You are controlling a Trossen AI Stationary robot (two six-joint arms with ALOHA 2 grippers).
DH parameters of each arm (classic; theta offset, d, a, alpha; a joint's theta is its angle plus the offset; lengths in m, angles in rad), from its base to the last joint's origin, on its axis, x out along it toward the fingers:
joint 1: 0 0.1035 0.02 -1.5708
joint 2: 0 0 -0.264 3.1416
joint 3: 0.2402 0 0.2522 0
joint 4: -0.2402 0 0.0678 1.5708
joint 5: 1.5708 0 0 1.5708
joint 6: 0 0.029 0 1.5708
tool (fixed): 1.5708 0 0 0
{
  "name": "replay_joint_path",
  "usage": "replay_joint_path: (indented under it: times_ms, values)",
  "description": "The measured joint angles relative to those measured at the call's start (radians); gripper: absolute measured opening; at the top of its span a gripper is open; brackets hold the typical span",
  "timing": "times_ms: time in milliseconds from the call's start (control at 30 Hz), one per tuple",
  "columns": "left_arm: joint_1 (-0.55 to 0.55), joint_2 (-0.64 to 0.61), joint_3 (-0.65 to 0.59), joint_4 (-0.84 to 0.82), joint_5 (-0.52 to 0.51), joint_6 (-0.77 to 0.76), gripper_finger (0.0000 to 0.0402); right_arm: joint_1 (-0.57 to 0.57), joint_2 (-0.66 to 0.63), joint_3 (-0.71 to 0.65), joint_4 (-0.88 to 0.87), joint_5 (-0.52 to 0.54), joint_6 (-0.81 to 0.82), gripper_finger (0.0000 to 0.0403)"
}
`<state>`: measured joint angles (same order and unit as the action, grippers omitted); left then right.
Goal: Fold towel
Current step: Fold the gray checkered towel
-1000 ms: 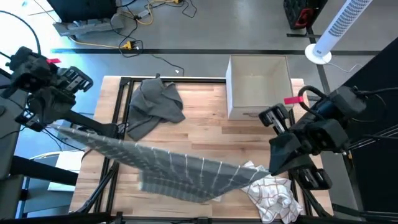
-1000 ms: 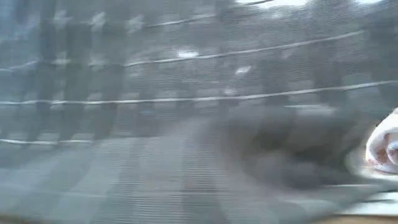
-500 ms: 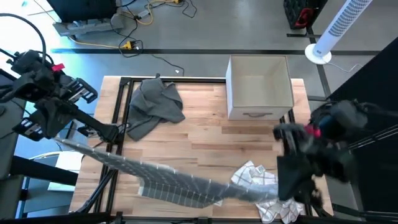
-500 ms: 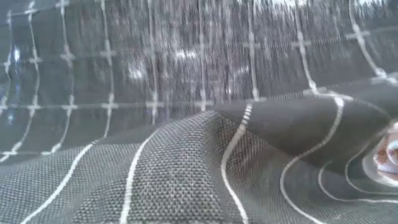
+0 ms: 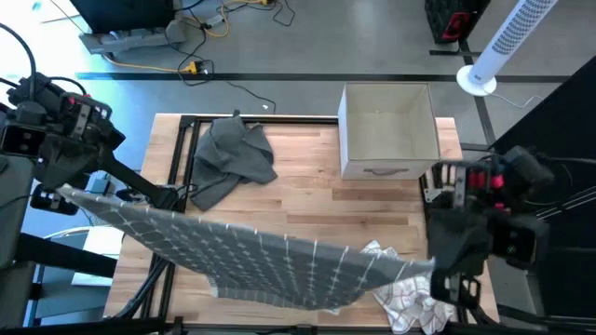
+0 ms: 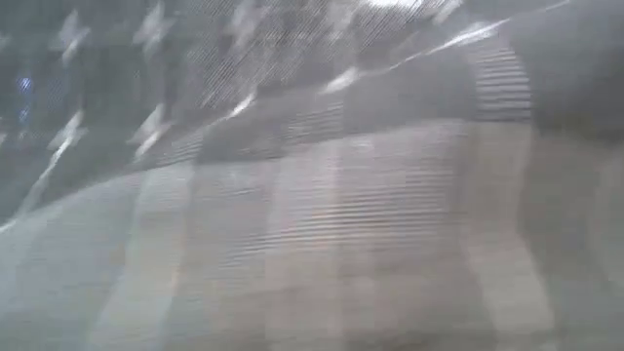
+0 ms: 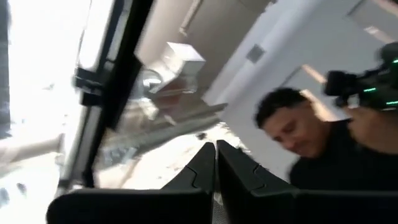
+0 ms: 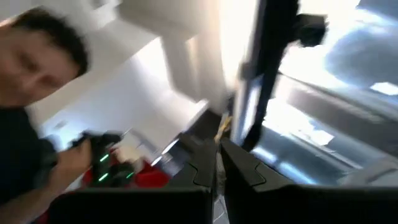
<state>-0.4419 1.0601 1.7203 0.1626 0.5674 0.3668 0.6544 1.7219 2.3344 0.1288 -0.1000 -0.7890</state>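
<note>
Left tool (image 7: 216, 163) and right tool (image 8: 219, 163) both pinched closed, raised apart.

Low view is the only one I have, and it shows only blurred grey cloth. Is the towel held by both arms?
Observer: Yes. In the high view the grey checked towel hangs stretched between the left gripper, off the left edge of the table, and the right gripper, near its front right corner.
Operator: Are the fingers closed on it?
Observer: Both wrist views show the fingers pressed together, so each gripper seems shut on an end of the towel.
Operator: Is something else on the table?
Observer: A crumpled grey cloth lies at the back left, a white checked cloth at the front right, and an open box at the back right.
</note>
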Motion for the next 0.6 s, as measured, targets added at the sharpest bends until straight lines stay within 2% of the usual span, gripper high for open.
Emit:
replay_joint_path:
  times_ms: [167,267,400,600]
  values:
    - [0.0,0.007,0.017,0.033,-0.029,0.005,0.0,-0.001,-0.004,0.015,0.026,0.035,0.087,0.0]
    - [-0.001,0.017,0.04,0.017,-0.027,-0.059,0.0001,0.0,-0.009,0.02,0.007,0.073,0.169,0.0]
    - [-0.023,0.029,0.057,-0.003,-0.022,-0.155,0.0001,0.004,-0.011,0.02,-0.067,0.06,0.24,0.0]
    - [-0.067,0.055,0.057,0.028,-0.03,-0.139,0.0001,0.047,-0.011,0.02,-0.107,0.065,0.231,0.0]
